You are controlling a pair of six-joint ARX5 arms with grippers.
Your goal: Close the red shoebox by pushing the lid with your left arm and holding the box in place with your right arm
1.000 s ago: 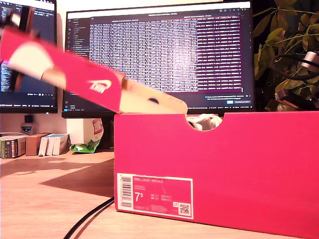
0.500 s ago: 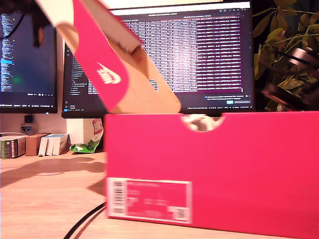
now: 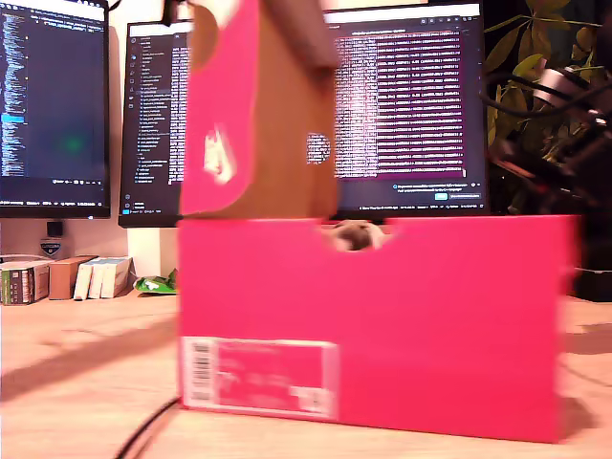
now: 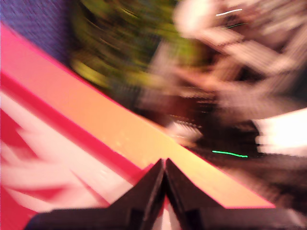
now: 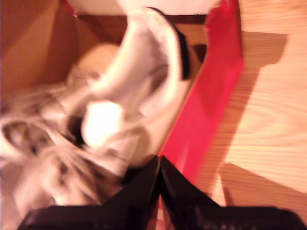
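A red shoebox [image 3: 373, 325] sits on the wooden desk [image 3: 67, 382], its hinged lid [image 3: 253, 115] standing upright, light stiff card. My first gripper [image 4: 164, 175], clenched empty, touches the lid's face. My second gripper [image 5: 159, 172], clenched, presses the box's rim beside a white shoe [image 5: 144, 81].

Matt red cardboard shoebox [image 3: 430, 325] – raw brown inside its lid [image 3: 287, 124] – on a smooth wood-grain table [image 3: 86, 373].

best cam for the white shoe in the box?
Second wrist view: it looks down into the open red cardboard shoebox at the white sneaker, though blurred. The exterior view shows only a sliver through the notch. The first wrist view shows none.
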